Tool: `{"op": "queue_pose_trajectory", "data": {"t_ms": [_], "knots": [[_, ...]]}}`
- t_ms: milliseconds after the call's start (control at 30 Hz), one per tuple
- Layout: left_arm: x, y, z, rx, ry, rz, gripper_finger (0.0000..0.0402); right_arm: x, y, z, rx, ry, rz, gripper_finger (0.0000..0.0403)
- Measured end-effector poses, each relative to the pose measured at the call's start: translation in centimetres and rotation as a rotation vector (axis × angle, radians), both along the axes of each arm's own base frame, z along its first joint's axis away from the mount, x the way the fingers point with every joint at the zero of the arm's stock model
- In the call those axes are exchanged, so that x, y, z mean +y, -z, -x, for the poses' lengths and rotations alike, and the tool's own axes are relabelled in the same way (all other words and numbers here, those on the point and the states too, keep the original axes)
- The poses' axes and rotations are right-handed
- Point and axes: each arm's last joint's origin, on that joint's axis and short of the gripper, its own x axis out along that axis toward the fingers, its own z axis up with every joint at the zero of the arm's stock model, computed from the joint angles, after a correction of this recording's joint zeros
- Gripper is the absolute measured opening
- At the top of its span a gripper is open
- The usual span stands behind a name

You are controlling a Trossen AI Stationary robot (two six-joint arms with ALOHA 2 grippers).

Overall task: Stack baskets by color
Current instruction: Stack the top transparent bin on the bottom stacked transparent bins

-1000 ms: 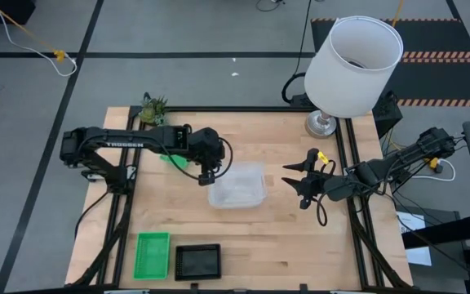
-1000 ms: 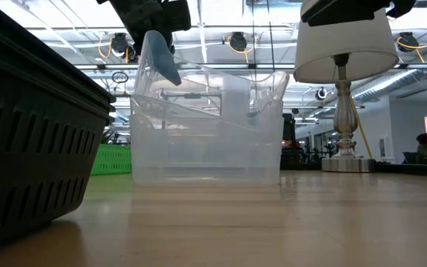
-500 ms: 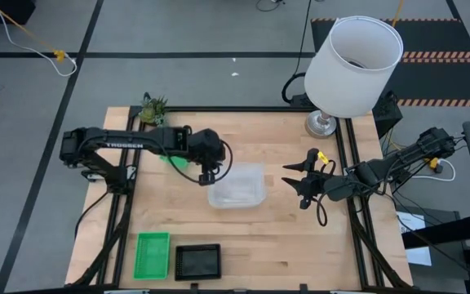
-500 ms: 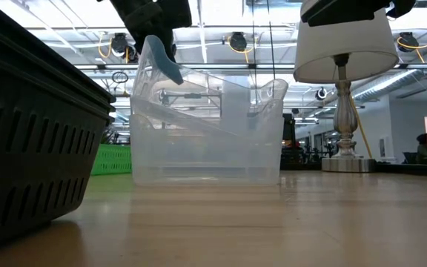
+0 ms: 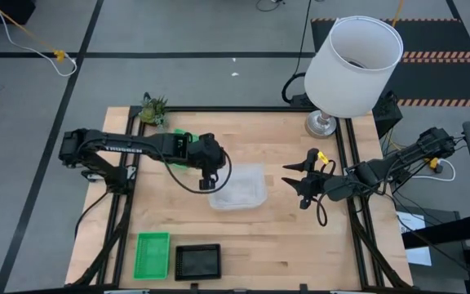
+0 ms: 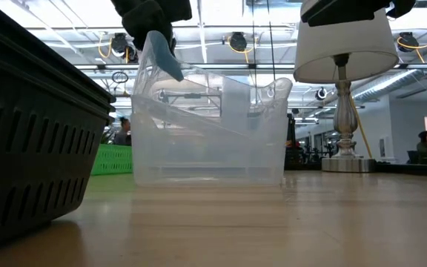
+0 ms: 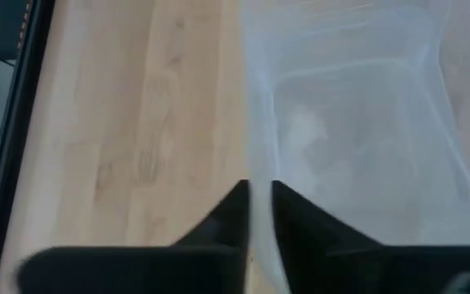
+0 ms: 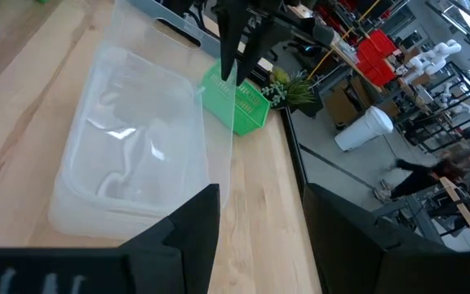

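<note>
A clear basket (image 5: pixel 237 186) stands mid-table. In the low view it reads as two nested clear baskets (image 6: pixel 206 133), the inner one slanting with its left end higher. My left gripper (image 5: pixel 210 177) is shut on its left rim. My right gripper (image 5: pixel 302 183) hangs open to the right of the clear baskets, touching nothing. A green basket (image 5: pixel 152 253) and a black mesh basket (image 5: pixel 197 261) rest on their bottoms at the near edge. Another green basket (image 5: pixel 178 139) lies behind my left arm. My left gripper pinches the clear basket's left end wall (image 7: pixel 259 175) at the rim, one finger inside (image 7: pixel 296 216) and one outside. The fingers slant down from the table's left. The held end (image 6: pixel 154 52) is raised, and the lower clear basket stays on the table.
A large white lampshade (image 5: pixel 356 53) on a metal base (image 5: pixel 321 124) stands at the far right corner. A small spiky plant (image 5: pixel 153 108) sits at the far left corner. Bare wood lies between the clear baskets and the near edge.
My left arm has swung slightly toward the table's near edge, showing more of the green basket behind it. It keeps its hold on the clear basket's rim, and the tilted clear basket has shifted a little with it.
</note>
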Motion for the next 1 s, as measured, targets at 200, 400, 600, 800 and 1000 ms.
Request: {"op": "queue_pose_trajectory", "data": {"t_ms": [200,400,600,800,1000], "knots": [[-0.1,-0.1,-0.2,-0.031,-0.025,0.019,0.0014,0.0,0.0,0.0,0.0,0.0,0.0,0.0171],[-0.1,-0.7,-0.1,-0.069,-0.023,0.019,0.0007,0.0,0.0,0.0,0.0,0.0,0.0,0.0171],[-0.1,-1.2,-0.1,-0.114,-0.041,0.033,0.0004,0.0,0.0,0.0,0.001,0.0,0.0,0.0171],[-0.2,-1.5,0.2,-0.118,-0.056,0.054,0.0003,0.0,0.0,0.0,0.002,0.0,0.001,0.0171],[-0.5,-1.5,0.1,-0.131,-0.046,0.057,0.0004,0.0,0.0,0.0,0.001,0.0,0.0,0.0171]]}}
